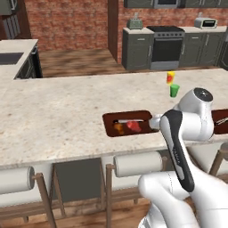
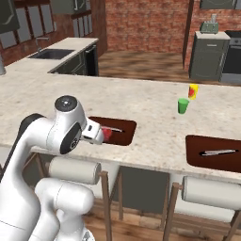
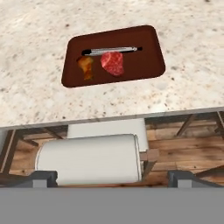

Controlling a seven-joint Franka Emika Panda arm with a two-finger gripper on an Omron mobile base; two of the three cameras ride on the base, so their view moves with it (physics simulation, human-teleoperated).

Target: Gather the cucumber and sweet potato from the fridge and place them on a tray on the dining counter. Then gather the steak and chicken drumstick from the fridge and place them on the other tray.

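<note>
Simulated kitchen, dining counter [image 1: 53, 116]: the brown tray [image 3: 144, 65] nearest the arm carries a red steak [image 3: 113, 62] and, just left of it in the hand view, an orange-brown chicken drumstick [image 3: 86, 66]. Both lie side by side below a slim silver-and-black utensil [image 3: 111, 50] that runs along the tray's far half; whether the steak touches it is hard to tell at this res. The gripper [image 3: 113, 179] hangs off the counter's near edge, above a white-cushioned stool [image 3: 89, 158], jaws spread wide w/ nothing between them; its two dark fingertips [image 3: 43, 178] show far apart at the bottom of the hand view. In the right base view, a second brown tray [image 2: 214, 153] sits well to the right on the same counter, holding its own utensil. Farther back on the counter stand a green cup [image 2: 183, 106] and a yellow-and-red cup [image 2: 193, 91], near each other.
</note>
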